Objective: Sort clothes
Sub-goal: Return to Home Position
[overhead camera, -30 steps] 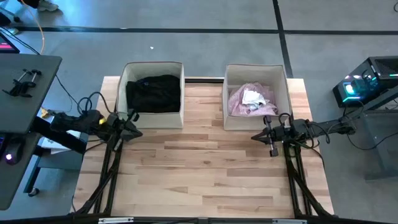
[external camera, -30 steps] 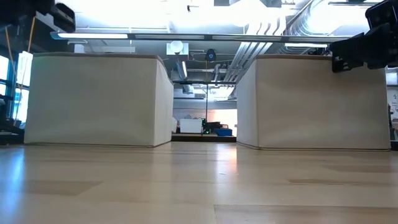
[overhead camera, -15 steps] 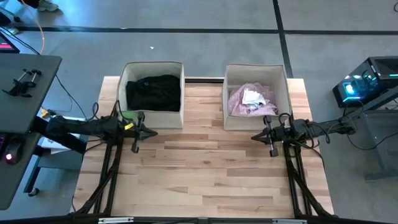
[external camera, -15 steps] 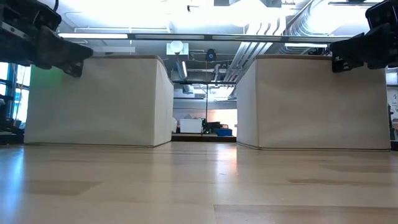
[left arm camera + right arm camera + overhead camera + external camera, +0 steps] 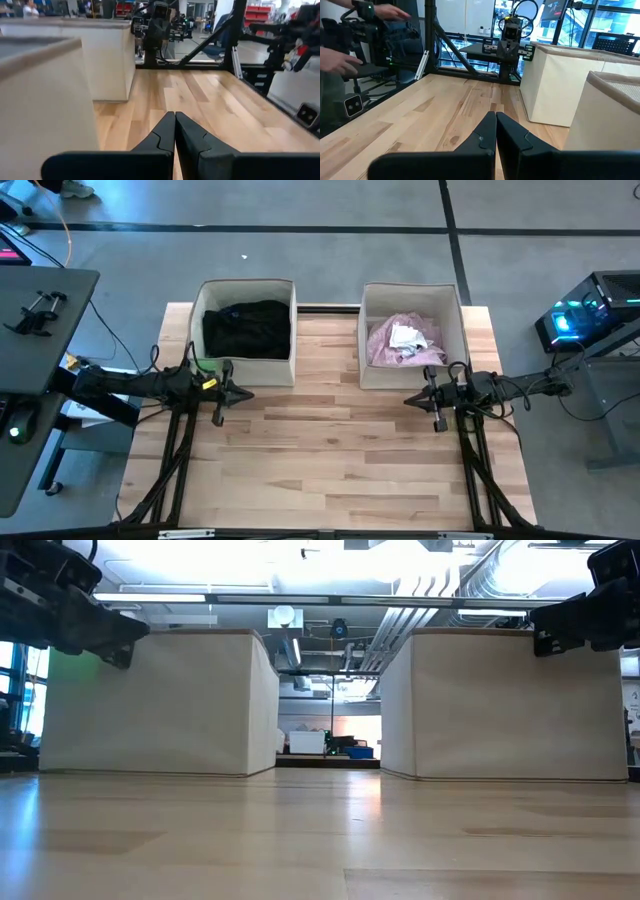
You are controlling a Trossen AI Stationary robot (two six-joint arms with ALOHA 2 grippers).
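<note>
A black garment (image 5: pixel 246 328) lies in the left beige bin (image 5: pixel 200 315). A pale pink shirt (image 5: pixel 385 345) with white socks (image 5: pixel 405 336) on it lies in the right beige bin (image 5: pixel 456 330). My left gripper (image 5: pixel 247 393) is shut and empty, hovering just in front of the left bin; its fingertips also show in the left wrist view (image 5: pixel 175 116). My right gripper (image 5: pixel 409 399) is shut and empty, in front of the right bin; it also shows in the right wrist view (image 5: pixel 495 116). The other clothes are out of view.
The two bins stand at the table's far side with a gap between them (image 5: pixel 330 755). Bare wooden tabletop (image 5: pixel 330 460) stretches from the bins to the near edge. A person's hands (image 5: pixel 340 55) show beyond the table's left side in the right wrist view.
My left gripper has swung out from beside the left bin toward the table's middle and come to rest pointing at the right arm, in front of the left bin. The right arm has kept still.
</note>
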